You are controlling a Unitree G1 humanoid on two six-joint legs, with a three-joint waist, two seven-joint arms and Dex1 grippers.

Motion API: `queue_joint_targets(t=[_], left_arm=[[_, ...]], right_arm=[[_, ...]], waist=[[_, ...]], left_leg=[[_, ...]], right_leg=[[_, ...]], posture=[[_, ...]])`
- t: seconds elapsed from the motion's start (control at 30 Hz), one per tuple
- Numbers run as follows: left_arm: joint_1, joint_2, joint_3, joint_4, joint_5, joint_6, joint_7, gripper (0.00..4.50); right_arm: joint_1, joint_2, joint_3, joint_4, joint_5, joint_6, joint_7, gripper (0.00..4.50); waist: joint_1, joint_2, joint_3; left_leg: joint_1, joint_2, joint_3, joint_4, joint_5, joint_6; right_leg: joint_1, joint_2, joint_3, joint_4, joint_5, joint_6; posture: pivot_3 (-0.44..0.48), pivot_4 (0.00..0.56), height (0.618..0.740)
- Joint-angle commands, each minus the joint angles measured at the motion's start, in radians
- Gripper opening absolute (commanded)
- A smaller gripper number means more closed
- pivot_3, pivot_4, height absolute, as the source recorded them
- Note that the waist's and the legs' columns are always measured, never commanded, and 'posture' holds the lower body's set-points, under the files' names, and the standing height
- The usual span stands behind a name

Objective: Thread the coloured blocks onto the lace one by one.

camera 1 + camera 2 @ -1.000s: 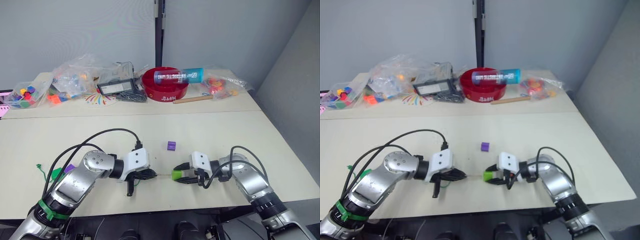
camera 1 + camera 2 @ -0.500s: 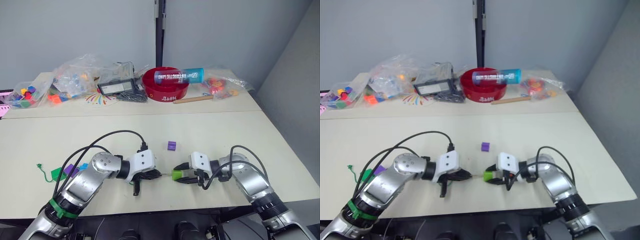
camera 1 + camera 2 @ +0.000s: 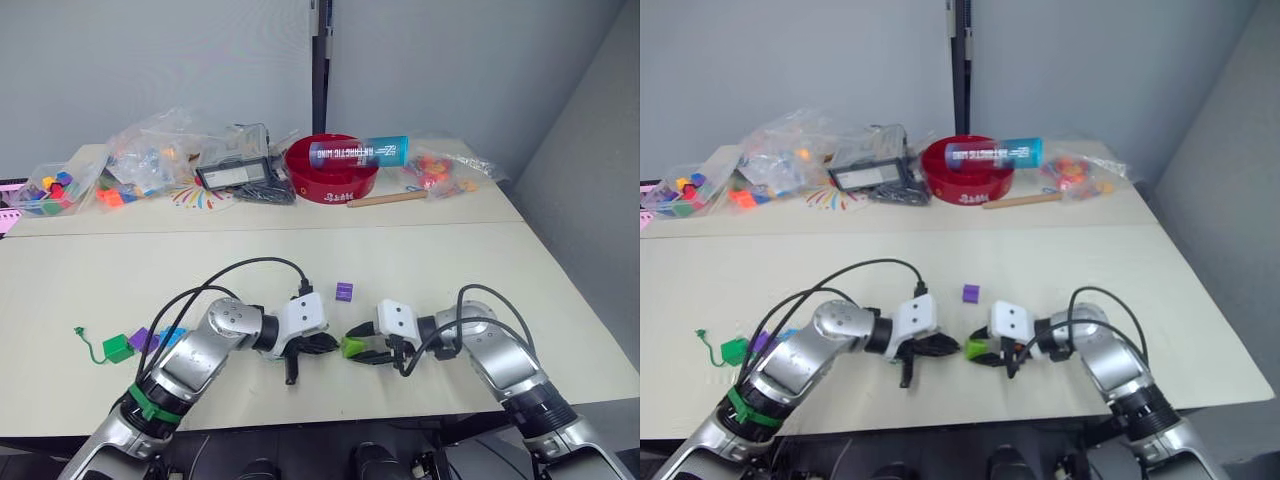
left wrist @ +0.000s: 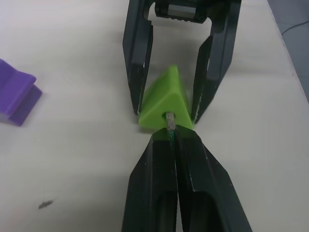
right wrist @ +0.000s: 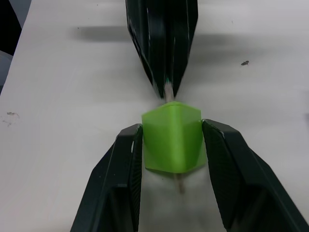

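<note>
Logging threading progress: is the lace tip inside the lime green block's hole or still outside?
Inside. The pale tip of the lace enters the lime green block, and its end pokes out the far side in the right wrist view.

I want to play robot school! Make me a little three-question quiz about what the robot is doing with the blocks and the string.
1. True or false: the right claw holds the lime green block.
2. What is the left claw pinching?
A. a purple block
B. the lace
C. a black cable
3. Fill the gap: on the table just beyond the two claws sits a loose block coloured ______.

Key
1. True. Its two fingers press the block's sides.
2. B. The claw is shut on the lace, whose pale tip enters the block's hole.
3. Purple.
</note>
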Motion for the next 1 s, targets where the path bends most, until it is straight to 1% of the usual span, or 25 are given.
queue_joint_targets(t=[0.03, 0.17, 0.23, 0.27, 0.37, 0.43, 0.57, 0.7, 0.8, 0.9, 1.0], left_arm=[[-0.018, -0.054, -0.039, -0.011, -0.033, -0.031, -0.027, 0.00], [-0.007, -0.057, -0.029, 0.028, -0.030, -0.051, -0.036, 0.00], [-0.004, -0.041, -0.001, 0.023, -0.040, -0.062, -0.047, 0.66], [-0.002, -0.031, 0.014, 0.017, -0.051, -0.067, -0.060, 0.89], [0.010, 0.017, 0.061, -0.012, -0.073, -0.078, -0.089, 1.95], [0.024, 0.051, 0.097, -0.031, -0.093, -0.084, -0.104, 2.53], [0.060, 0.118, 0.149, -0.045, -0.120, -0.089, -0.125, 2.53], [0.113, 0.174, 0.165, 0.007, -0.089, -0.162, -0.132, 2.53], [0.139, 0.168, 0.161, 0.038, -0.085, -0.187, -0.124, 2.53], [0.140, 0.140, 0.142, 0.095, -0.050, -0.244, -0.099, 2.53], [0.143, 0.117, 0.126, 0.121, -0.040, -0.276, -0.107, 1.70]], right_arm=[[0.005, 0.020, 0.043, -0.010, -0.023, 0.033, -0.023, 1.38], [0.010, 0.021, 0.045, -0.013, -0.028, 0.040, -0.024, 1.38], [0.016, 0.017, 0.046, -0.013, -0.032, 0.043, -0.023, 1.38], [0.020, 0.015, 0.048, -0.013, -0.034, 0.044, -0.022, 1.38], [0.028, 0.007, 0.053, -0.006, -0.043, 0.046, -0.022, 1.38], [0.030, 0.002, 0.059, 0.000, -0.048, 0.045, -0.021, 1.38], [0.034, -0.004, 0.062, 0.000, -0.046, 0.047, -0.023, 1.38], [0.037, -0.009, 0.062, -0.005, -0.043, 0.047, -0.019, 1.38], [0.035, -0.013, 0.060, -0.007, -0.040, 0.050, -0.016, 1.38], [0.035, -0.015, 0.059, -0.011, -0.038, 0.055, -0.015, 1.38], [0.041, -0.020, 0.058, -0.021, -0.036, 0.058, -0.013, 1.38]], waist=[[0.001, 0.000, 0.000], [0.010, 0.000, 0.000], [0.010, 0.000, 0.000], [0.010, 0.000, 0.000], [0.006, 0.000, 0.000], [0.005, 0.000, 0.000], [0.000, 0.000, -0.001], [0.002, 0.000, -0.001], [0.003, 0.000, -0.001], [0.006, 0.000, -0.001], [0.006, 0.000, -0.001]], left_leg=[[0.000, 0.000, 0.000, 0.000, 0.000, 0.000], [0.000, -0.001, 0.000, 0.001, 0.000, 0.000], [0.000, -0.001, 0.000, 0.001, 0.000, 0.000], [0.000, 0.000, 0.000, 0.001, 0.000, 0.000], [0.000, 0.000, 0.000, 0.000, 0.000, 0.000], [0.000, 0.000, 0.000, 0.001, 0.000, 0.000], [0.001, 0.000, 0.000, 0.000, 0.000, 0.000], [0.001, 0.000, 0.000, 0.000, 0.000, 0.000], [0.001, 0.000, 0.000, 0.000, 0.000, 0.000], [0.000, 0.000, 0.000, 0.000, 0.000, 0.000], [0.000, 0.000, 0.000, 0.000, 0.000, 0.000]], right_leg=[[0.000, 0.000, 0.000, 0.000, 0.000, 0.000], [0.001, -0.001, 0.000, -0.001, 0.000, 0.000], [0.001, -0.001, 0.000, -0.001, 0.000, 0.001], [0.001, -0.001, 0.000, -0.001, 0.000, 0.001], [0.001, 0.000, 0.000, 0.000, 0.000, 0.001], [0.001, 0.000, 0.000, 0.000, 0.000, 0.001], [0.001, 0.000, 0.000, 0.000, 0.000, 0.001], [0.001, 0.000, 0.000, 0.000, 0.000, 0.001], [0.001, 0.000, 0.000, -0.001, 0.000, 0.001], [0.001, 0.000, 0.000, -0.001, 0.000, 0.001], [0.001, 0.000, 0.000, -0.001, 0.000, 0.001]], posture=[[0.000, 0.150, 0.740], [0.000, 0.150, 0.740], [0.000, 0.150, 0.740], [0.000, 0.150, 0.740], [0.000, 0.150, 0.740], [0.000, 0.150, 0.740], [0.000, 0.150, 0.740], [0.000, 0.150, 0.740], [0.000, 0.150, 0.740], [0.000, 0.150, 0.740], [0.000, 0.150, 0.740]])
